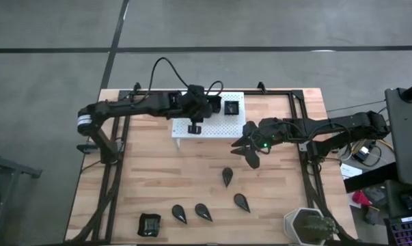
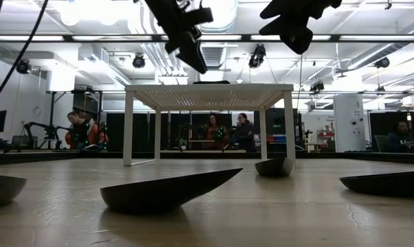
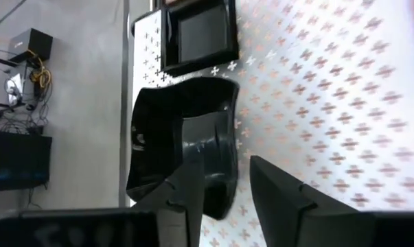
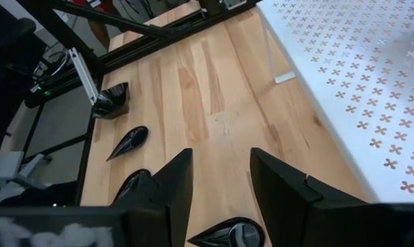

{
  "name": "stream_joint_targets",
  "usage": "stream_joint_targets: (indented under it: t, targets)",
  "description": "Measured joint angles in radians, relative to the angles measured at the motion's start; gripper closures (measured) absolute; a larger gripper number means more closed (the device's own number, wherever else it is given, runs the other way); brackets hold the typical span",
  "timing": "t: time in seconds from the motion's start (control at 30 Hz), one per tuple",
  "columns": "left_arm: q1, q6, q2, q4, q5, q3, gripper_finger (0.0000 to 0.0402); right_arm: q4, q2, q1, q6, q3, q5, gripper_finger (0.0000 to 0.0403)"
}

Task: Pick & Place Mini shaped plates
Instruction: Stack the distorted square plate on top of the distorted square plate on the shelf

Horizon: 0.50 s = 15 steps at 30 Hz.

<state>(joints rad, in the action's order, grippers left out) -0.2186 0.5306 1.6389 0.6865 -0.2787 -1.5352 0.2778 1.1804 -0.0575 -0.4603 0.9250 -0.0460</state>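
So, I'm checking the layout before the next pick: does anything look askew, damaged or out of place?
Nothing looks damaged or spilled. On the white stand, two square plates sit flat: one lies square to the stand's edge, the nearer one slightly turned, with the left gripper open over it. The teardrop plates lie scattered, pointing different ways.

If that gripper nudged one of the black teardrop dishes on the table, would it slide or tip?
The teardrop dish would probably rock: the low view shows a curved underside. Its glossy surface suggests it slides easily on the wooden table. It looks rigid.
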Motion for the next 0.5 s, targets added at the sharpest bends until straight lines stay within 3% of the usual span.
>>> stream_joint_targets:
  t: [0.17,0.5]
  targets:
    - [0.052,-0.04,-0.06,0.034,0.0,0.0,0.0288,0.001,0.002,-0.004,0.005,-0.005,-0.001,0.0263]
    - [0.228,-0.249,-0.151,0.296,0.001,0.003,0.0289,-0.006,0.002,-0.008,0.016,-0.036,0.002,0.0264]
